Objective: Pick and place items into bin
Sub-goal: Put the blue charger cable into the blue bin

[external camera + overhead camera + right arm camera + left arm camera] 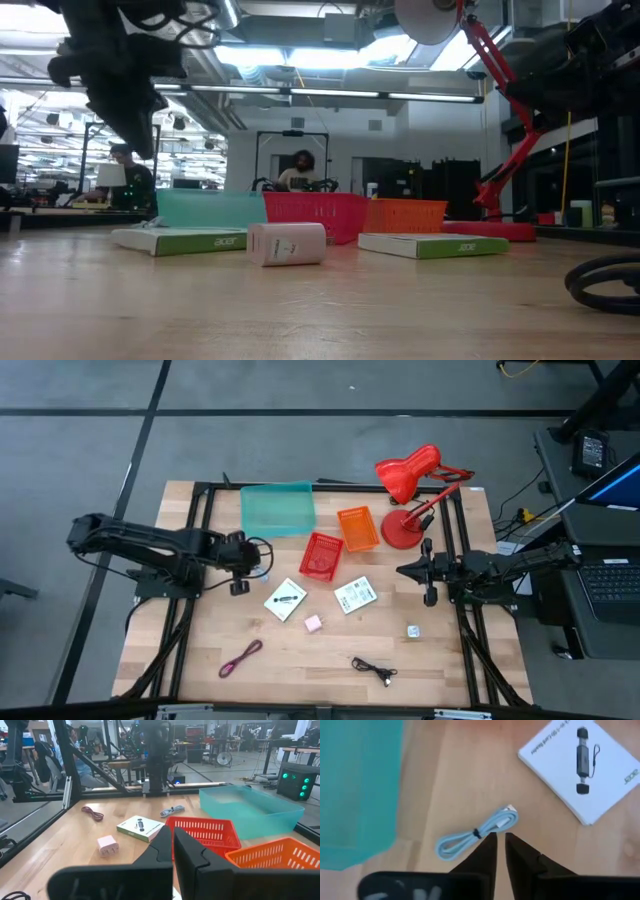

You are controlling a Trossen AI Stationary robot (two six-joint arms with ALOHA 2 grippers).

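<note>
My left gripper [500, 838] hangs shut above the table, beside a coiled blue-grey cable [475, 832] that lies flat on the wood, and touches nothing. A white printed packet [286, 600] lies just right of it, and a second packet [354, 594] farther right. A pink cube [312, 623], a tiny pale cube [412, 630], a maroon cable [241, 657] and a black cable [374, 669] lie toward the near edge. My right gripper [410, 570] waits shut at the table's right side, pointing left.
A teal bin [277, 508], a red basket [321, 555] and an orange basket [358, 528] stand in the far middle of the table. A red desk lamp [410, 490] stands at the far right. People sit in the room beyond the table.
</note>
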